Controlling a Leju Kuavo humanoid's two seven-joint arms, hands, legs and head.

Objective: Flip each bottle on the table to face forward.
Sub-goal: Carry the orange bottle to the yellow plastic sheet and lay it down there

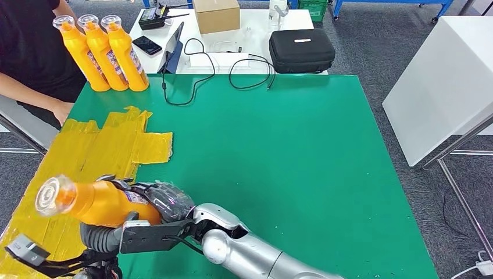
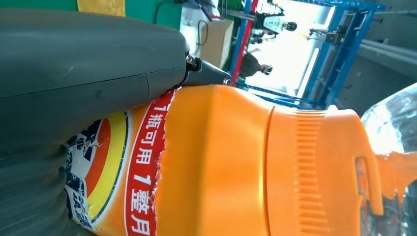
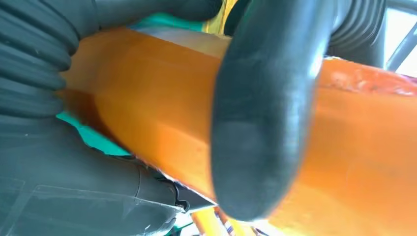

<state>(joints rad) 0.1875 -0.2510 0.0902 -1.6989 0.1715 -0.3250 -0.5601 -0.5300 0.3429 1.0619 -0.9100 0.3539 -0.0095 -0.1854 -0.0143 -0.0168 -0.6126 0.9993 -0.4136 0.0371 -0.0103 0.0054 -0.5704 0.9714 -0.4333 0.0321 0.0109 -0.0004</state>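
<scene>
Orange bottle (image 1: pixel 96 202) lay tilted above the yellow tape patch (image 1: pixel 87 151), held by both your hands: right hand (image 1: pixel 165 203) wrapped round its base, left hand (image 2: pixel 74 73) pressed on its label. Uneven release could have dropped it onto the patch below.

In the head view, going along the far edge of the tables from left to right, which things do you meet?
Three orange bottles → black phone → cardboard box → black case → white table.
</scene>
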